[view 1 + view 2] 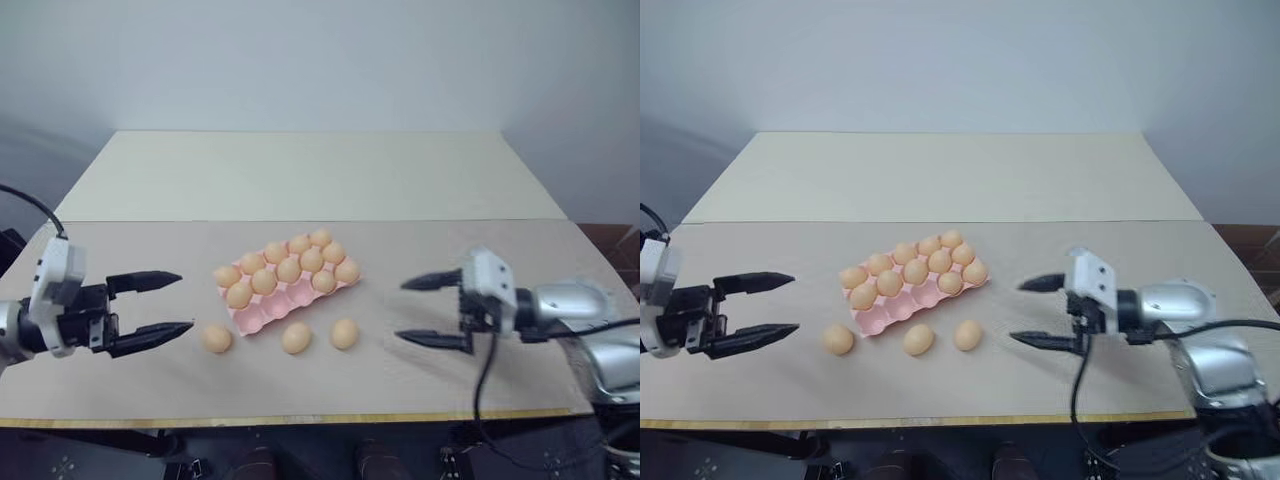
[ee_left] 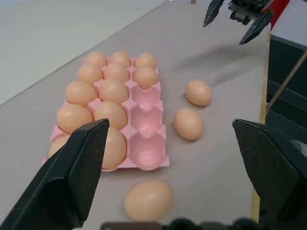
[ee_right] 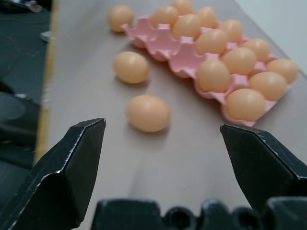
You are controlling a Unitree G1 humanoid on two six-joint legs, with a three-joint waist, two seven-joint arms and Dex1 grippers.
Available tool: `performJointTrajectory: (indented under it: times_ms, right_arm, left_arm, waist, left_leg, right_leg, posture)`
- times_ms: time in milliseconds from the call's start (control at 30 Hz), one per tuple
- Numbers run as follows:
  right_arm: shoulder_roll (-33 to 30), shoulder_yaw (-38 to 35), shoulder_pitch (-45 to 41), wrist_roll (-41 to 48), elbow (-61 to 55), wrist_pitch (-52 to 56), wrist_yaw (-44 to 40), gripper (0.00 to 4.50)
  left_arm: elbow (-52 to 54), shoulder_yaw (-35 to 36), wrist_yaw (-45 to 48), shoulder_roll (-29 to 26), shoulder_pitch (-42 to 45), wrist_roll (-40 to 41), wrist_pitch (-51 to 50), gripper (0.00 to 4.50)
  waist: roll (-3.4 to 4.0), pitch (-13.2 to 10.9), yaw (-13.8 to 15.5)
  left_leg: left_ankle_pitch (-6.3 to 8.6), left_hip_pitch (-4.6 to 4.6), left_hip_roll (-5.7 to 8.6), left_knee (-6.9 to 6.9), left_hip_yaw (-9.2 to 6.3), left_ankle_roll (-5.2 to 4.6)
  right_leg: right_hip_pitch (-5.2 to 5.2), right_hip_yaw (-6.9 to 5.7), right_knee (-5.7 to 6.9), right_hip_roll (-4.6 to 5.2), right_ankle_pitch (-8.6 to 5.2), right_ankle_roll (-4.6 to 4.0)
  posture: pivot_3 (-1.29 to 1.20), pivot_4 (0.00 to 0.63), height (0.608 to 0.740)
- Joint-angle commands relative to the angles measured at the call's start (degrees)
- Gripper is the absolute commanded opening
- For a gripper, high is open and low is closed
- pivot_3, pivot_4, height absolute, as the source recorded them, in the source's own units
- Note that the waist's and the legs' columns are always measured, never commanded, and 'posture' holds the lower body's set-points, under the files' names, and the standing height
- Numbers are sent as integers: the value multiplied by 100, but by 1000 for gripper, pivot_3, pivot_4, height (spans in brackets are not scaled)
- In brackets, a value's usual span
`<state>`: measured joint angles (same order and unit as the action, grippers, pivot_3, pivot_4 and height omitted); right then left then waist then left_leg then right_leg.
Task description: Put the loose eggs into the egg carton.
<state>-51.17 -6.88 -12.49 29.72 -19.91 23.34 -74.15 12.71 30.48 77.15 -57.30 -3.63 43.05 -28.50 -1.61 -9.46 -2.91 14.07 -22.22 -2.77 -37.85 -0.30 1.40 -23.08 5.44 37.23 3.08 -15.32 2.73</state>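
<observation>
The pink egg carton [image 1: 272, 312] lies slantwise mid-table, its back and middle rows full of tan eggs and its front row holding several empty cups [image 2: 146, 120]. Three loose eggs lie on the mat just in front of it: left [image 1: 216, 339], middle [image 1: 296, 338] and right [image 1: 344, 333]. My left gripper [image 1: 185, 302] hovers left of the carton, open and empty, pointing toward the eggs. Right of the carton, my right gripper [image 1: 400, 310] is also open and empty, pointing left at the nearest loose egg [image 3: 148, 113].
A grey-beige mat [image 1: 450, 250] covers the table's near half; the far half is a paler tabletop [image 1: 300, 170]. The wooden front edge [image 1: 300, 420] runs a short way in front of the loose eggs. A black cable [image 1: 482, 385] hangs from the right wrist.
</observation>
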Motion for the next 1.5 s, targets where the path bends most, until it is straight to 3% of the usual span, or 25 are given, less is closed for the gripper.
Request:
performJointTrajectory:
  times_ms: [33,433,800,1233,1333,1433,1500]
  right_arm:
    - [-375,-651,284,588,-336,29,-487,4462]
    - [-219,-396,111,489,-439,-98,91,4462]
    - [1097,1892,-731,-1581,-379,-396,1639,4462]
    - [1837,3013,-1217,-2723,896,-749,1814,4462]
    - [1911,3003,-1194,-2858,1096,-950,1892,3870]
    - [1988,2814,-1165,-2678,1005,-866,1882,2821]
    - [1974,2678,-1157,-2543,881,-842,1829,2632]
  left_arm:
    - [56,257,171,-80,-102,16,124,4500]
    - [242,162,26,-2,-102,107,-54,4500]
    - [465,-99,-67,72,39,213,-142,4500]
    - [473,-396,124,-61,192,69,-68,4500]
    - [479,-391,134,-70,176,45,-74,4500]
    - [475,-363,155,-64,158,17,-73,4500]
    - [470,-337,155,-57,147,-1,-64,4500]
  waist:
    - [-1,-1,24]
    - [-3,-1,34]
    - [-2,-1,35]
    - [-3,-1,43]
    - [-3,-1,43]
    - [-3,-1,41]
    - [-3,-1,42]
  left_leg:
    - [0,-1,0,0,0,0]
    - [0,-5,0,-1,0,0]
    - [0,-13,-1,-1,-1,0]
    - [0,-9,0,-1,-2,0]
    - [0,-8,0,-1,-2,0]
    - [0,-8,0,-1,-2,0]
    - [0,-8,0,-1,-2,0]
  right_leg:
    - [0,0,-2,0,0,0]
    - [-2,-1,-5,1,-2,3]
    - [-11,-1,-4,0,-1,2]
    - [-8,-3,-2,0,0,0]
    - [-8,-4,-1,-1,0,0]
    - [-7,-3,-1,0,0,0]
    - [-7,-3,-1,-1,0,0]
  posture:
    - [0,150,740]
    - [0,150,740]
    - [0,150,740]
    - [0,150,740]
    - [0,150,740]
    - [0,150,740]
    - [0,150,740]
